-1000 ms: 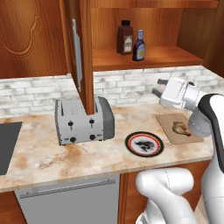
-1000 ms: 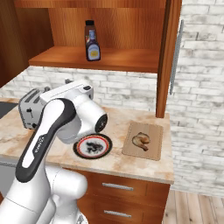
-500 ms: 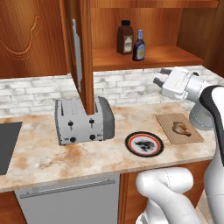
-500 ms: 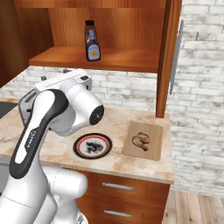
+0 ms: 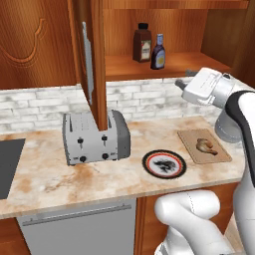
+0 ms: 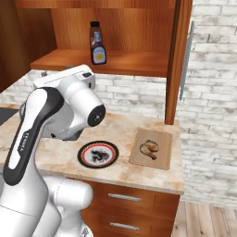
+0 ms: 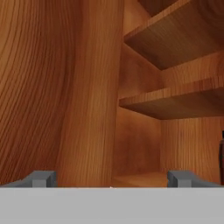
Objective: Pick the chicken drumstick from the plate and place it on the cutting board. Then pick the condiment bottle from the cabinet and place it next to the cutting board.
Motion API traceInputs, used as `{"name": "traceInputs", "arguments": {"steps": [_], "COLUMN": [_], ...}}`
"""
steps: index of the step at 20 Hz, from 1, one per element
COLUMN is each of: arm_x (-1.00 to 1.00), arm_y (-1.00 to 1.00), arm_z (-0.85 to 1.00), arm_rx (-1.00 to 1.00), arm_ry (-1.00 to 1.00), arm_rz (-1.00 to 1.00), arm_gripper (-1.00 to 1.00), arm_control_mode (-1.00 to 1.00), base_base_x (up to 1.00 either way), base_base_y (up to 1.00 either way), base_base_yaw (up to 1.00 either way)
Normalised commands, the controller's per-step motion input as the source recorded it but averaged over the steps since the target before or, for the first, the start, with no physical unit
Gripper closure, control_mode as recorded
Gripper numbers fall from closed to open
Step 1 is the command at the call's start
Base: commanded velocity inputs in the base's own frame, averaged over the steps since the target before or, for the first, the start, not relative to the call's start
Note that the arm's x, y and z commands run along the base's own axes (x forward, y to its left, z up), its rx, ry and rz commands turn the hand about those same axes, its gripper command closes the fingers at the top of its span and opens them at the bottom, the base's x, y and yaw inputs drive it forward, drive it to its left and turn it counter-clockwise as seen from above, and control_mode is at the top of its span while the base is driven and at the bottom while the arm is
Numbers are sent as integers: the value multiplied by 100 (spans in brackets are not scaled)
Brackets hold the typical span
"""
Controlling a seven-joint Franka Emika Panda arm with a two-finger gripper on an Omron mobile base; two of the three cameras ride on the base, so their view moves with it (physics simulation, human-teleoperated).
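The chicken drumstick [image 5: 205, 145] [image 6: 150, 148] lies on the cutting board [image 5: 217, 155] [image 6: 162, 157], right of the plate [image 5: 164, 164] [image 6: 97, 153]. That plate holds no food. In the open cabinet [image 5: 169, 64], the condiment bottle [image 5: 158, 52] stands on the shelf beside a taller brown bottle [image 5: 142, 43]. My gripper [image 5: 184, 79] [image 7: 111, 181] hangs open and holds nothing, at shelf height and out in front of the cabinet. It points into the cabinet. In the hand view wooden shelves and a side wall lie ahead, with a dark sliver at the right edge.
A silver toaster [image 5: 94, 137] stands on the marble counter, left of the plate. The cabinet's plank door [image 5: 92, 64] [image 6: 176, 55] hangs open, edge-on, above it. A brick backsplash runs behind the counter, and a dark cooktop [image 5: 7, 164] sits at the far left.
The hand has lifted up to shelf level and turned toward the cabinet. The jaws stayed open. The drumstick, plate and bottles have not moved.
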Motion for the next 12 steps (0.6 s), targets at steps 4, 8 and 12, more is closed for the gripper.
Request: {"name": "traceInputs", "arguments": {"steps": [4,8,12], "arm_x": [13,24,27], "arm_y": [0,-2,-3], "arm_z": [2,0,0], "arm_rx": [0,0,0], "arm_ry": [0,0,0], "arm_rz": [-8,-8,-8], "arm_gripper": [-100,-100,-100], "arm_control_mode": [-100,-100,-100], "base_base_x": [0,0,0], "base_base_y": [0,0,0], "base_base_yaw": [0,0,0]}}
